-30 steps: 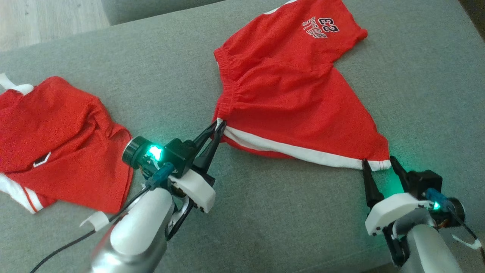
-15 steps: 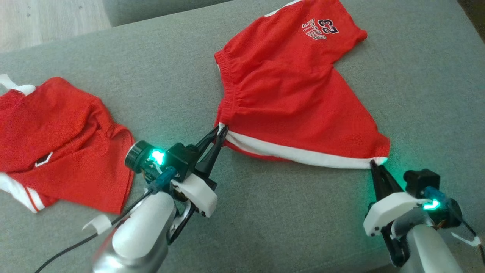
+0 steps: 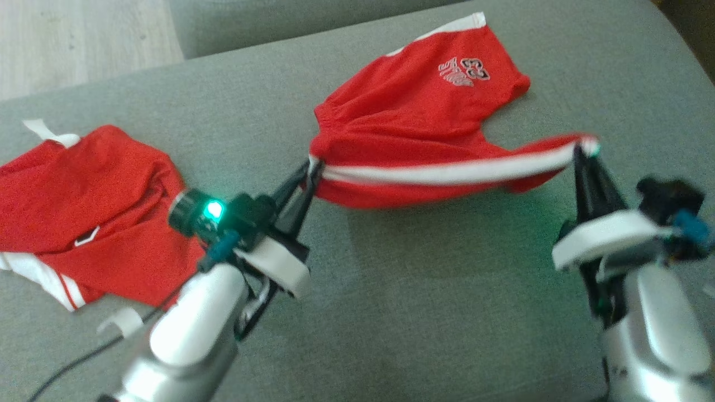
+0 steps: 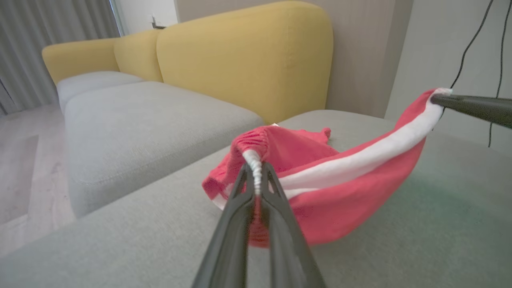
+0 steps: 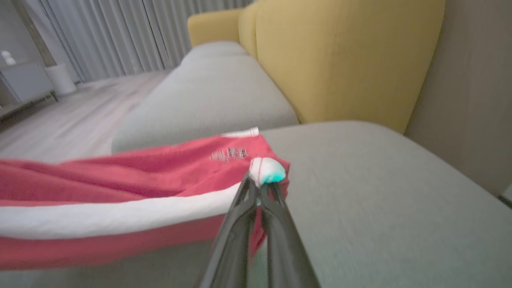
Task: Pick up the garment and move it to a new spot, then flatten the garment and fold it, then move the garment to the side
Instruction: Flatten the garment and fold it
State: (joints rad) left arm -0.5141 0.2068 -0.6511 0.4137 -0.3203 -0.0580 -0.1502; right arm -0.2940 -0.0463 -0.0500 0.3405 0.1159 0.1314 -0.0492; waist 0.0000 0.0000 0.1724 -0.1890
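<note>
Left gripper [image 3: 309, 172]: fingers pressed together on the gathered waistband [image 4: 253, 146] of the red shorts [image 3: 413, 117], at the end where the white side stripe [image 3: 447, 173] begins. A tuft of white elastic stands up between the tips in the left wrist view. This pinch is the same as a second ago.

Right gripper [image 3: 582, 149]: fingers closed on the hem corner [image 5: 266, 170] at the other end of the stripe. A second ago they stood apart on either side of that corner, which lay flat on the grey cushion [image 3: 447, 312]. They have since closed and come up.

Result: the striped edge is now clear of the cushion and stretched between the two grippers. The red panel below it sags in a shallow belly over its own shadow. The far leg, with the number print [image 3: 463, 71], lies on the cushion toward the back. The head camera has also shifted, so part of the apparent displacement is not the cloth's.

Second red garment [image 3: 95, 212]: crumpled on the cushion to the left, well apart, untouched.

Judgement: pick-up is under way, with a two-point hold along one side seam, which suits carrying and later spreading. The garment is not yet fully airborne. More lift is needed before moving sideways, or the far leg will drag and bunch. The hem pinch holds little cloth, so watch for slip.
</note>
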